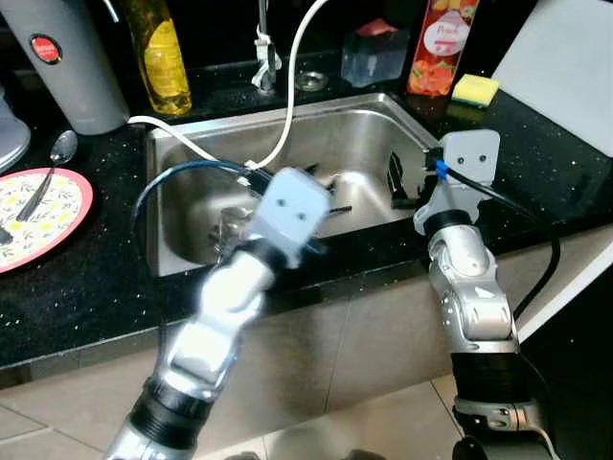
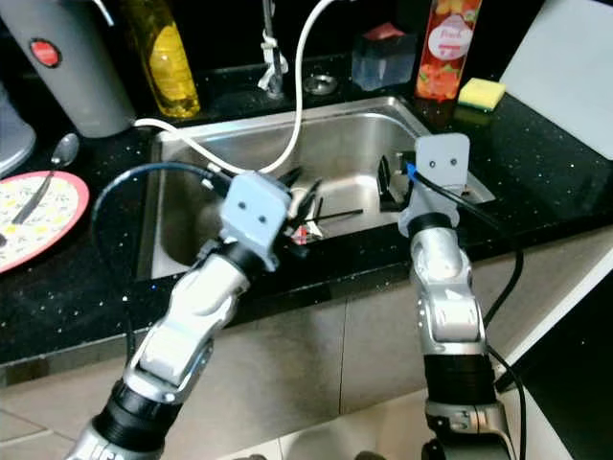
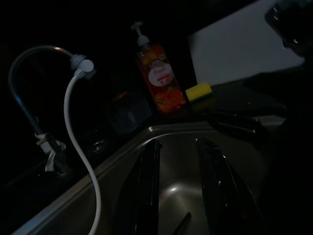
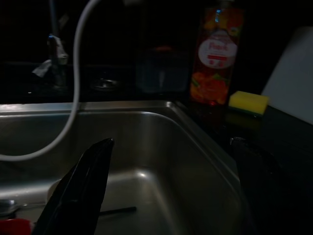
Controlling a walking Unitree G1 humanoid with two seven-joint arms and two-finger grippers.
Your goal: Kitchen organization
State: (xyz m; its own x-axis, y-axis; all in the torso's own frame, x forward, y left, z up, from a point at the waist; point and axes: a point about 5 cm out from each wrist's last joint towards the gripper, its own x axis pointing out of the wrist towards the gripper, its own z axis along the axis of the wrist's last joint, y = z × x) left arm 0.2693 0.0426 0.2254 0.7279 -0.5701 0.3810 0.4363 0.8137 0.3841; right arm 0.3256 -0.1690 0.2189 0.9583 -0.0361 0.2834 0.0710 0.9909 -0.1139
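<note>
Stainless sink [image 2: 192,192] under both arms in the eye views, dark utensil [image 2: 330,217] lying on its floor between them; left claw [image 1: 326,192] hard to read here. Left wrist: fingers parted over the basin. Right wrist: right claw [image 4: 171,186] wide open, empty. Best lowered slowly, straddling the handle.

A black speckled stone countertop [image 1: 86,287] runs across the scene, with a rectangular stainless-steel sink basin [image 1: 354,144] set into it at the middle. Below the near edge, beige cabinet fronts [image 1: 374,335] drop to a pale tiled floor [image 1: 29,426]. At the far right a flat white board [image 1: 565,67] leans up at the back of the counter. The far wall is in deep shadow; light glints off the steel.
</note>
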